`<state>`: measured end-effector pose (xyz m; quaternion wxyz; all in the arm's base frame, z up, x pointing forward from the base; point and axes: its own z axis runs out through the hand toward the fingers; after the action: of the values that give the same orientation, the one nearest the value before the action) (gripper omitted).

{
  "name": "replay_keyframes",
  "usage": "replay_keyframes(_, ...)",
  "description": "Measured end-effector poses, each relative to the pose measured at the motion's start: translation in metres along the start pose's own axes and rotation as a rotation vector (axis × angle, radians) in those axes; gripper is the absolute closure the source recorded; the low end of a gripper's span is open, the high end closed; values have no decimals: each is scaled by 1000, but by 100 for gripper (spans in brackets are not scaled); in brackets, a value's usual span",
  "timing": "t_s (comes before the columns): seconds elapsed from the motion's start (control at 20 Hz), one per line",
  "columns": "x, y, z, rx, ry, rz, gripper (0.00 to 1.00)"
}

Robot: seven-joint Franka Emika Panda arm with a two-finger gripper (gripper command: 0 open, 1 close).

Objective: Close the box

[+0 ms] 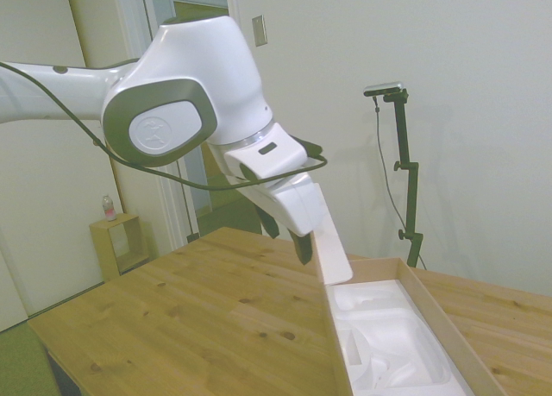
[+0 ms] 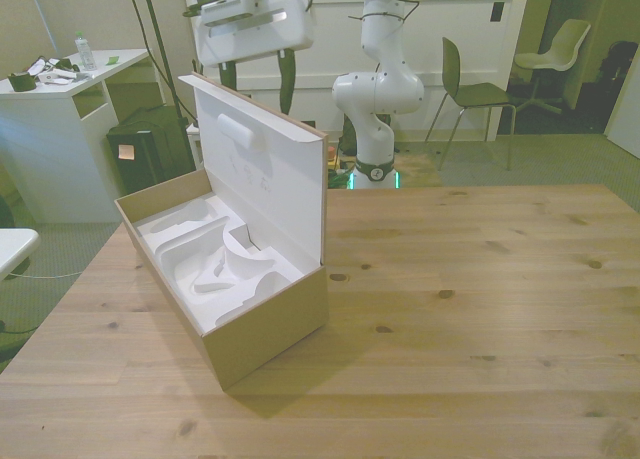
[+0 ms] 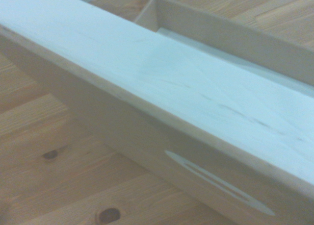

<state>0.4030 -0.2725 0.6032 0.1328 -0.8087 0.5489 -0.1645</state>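
Soft, even indoor light with a greenish-yellow cast.
Side and front views are sharp; the box (image 2: 262,324) throws a faint shadow toward the camera on the table (image 2: 480,309). The wrist view is blurred throughout, colours washed out.

Box (image 2: 268,332): showing plain brown cardboard outside. Lid (image 2: 262,174): facing white inside, edged in brown; its outer face is carrying a white oval ring (image 3: 218,183). Foam lining (image 2: 215,257): showing white throughout. Table (image 2: 480,309): showing honey-coloured wood, streaked with grain and dotted with dark knots. Arm (image 1: 185,94): gleaming white with grey joint panels. Gripper (image 1: 289,232): wearing a white body, dark fingers.
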Motion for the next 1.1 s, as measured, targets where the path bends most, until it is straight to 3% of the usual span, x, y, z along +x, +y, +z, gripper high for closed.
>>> replay_keyframes(0.25,10,2,-4,2,11,1,0)
replay_keyframes(0.65,-11,-14,5,-5,-5,-42,0)
replay_keyframes(0.85,-37,-23,29,-33,-48,-84,0)
replay_keyframes(1.1,-97,-43,81,-95,-127,-173,0)
